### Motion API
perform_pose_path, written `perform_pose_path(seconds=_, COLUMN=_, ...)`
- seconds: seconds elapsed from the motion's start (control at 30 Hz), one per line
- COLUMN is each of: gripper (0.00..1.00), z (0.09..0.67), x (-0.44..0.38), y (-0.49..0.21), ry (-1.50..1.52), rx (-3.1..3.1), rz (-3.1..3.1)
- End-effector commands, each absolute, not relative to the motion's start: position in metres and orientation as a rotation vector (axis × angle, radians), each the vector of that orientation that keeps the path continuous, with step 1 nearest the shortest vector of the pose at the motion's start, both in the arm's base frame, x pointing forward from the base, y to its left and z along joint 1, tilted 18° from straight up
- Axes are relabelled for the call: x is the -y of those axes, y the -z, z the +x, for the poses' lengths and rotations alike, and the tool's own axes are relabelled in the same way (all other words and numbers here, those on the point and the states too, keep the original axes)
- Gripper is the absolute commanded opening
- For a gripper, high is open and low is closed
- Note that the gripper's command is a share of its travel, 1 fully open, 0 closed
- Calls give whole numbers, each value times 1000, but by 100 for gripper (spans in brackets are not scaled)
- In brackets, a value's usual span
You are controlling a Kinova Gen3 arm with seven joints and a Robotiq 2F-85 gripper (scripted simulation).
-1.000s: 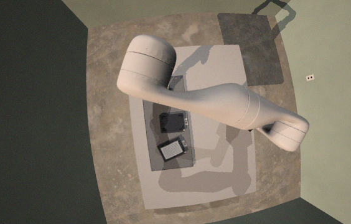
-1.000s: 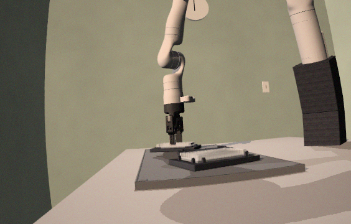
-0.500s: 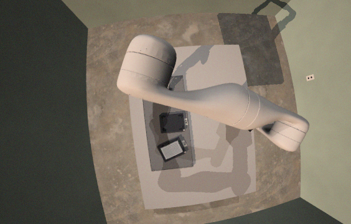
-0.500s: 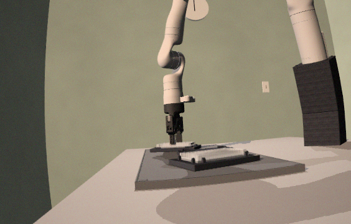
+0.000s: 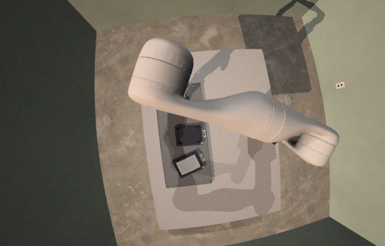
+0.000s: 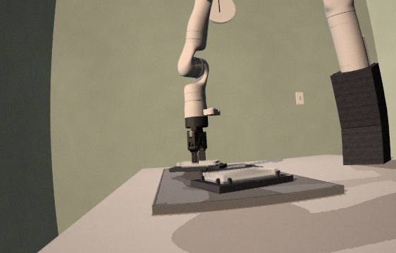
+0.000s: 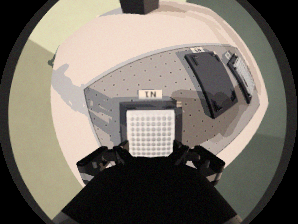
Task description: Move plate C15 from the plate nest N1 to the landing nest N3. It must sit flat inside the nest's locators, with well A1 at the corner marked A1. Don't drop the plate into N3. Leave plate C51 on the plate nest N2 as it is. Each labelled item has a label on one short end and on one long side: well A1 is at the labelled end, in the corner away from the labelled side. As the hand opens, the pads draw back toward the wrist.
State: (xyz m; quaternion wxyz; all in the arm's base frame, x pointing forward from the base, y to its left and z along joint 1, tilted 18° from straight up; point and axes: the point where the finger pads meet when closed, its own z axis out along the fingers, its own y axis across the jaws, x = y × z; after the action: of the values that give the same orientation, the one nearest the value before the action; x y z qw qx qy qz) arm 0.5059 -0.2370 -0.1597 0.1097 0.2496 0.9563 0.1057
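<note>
Plate C15 (image 7: 152,132), a white well plate, sits on nest N1 at the far end of the grey deck (image 5: 187,150). Its nest label (image 7: 149,95) shows just beyond it. My gripper (image 7: 150,145) stands straight down over the plate and is shut on its two long sides. In the side view the fingers (image 6: 196,159) reach down to the plate, which lies low on its nest. The landing nest N3 (image 5: 189,134) is dark and empty in the middle of the deck. Plate C51 (image 5: 188,164) rests on nest N2 at the near end. My arm hides N1 from above.
The arm's dark base block (image 6: 361,116) stands at the right of the table. The deck is a raised slab with an edge step (image 6: 247,200). N2's corner locators (image 6: 219,180) stick up around C51.
</note>
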Motion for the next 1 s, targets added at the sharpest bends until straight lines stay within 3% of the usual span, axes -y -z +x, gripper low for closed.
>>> perform_pose_path(seconds=0.0, gripper=0, z=506, x=238, y=158, ry=-309, rx=-2809, rz=734)
perform_pose_path(seconds=0.97, gripper=0, z=504, x=239, y=150, ry=-309, rx=-2809, rz=734)
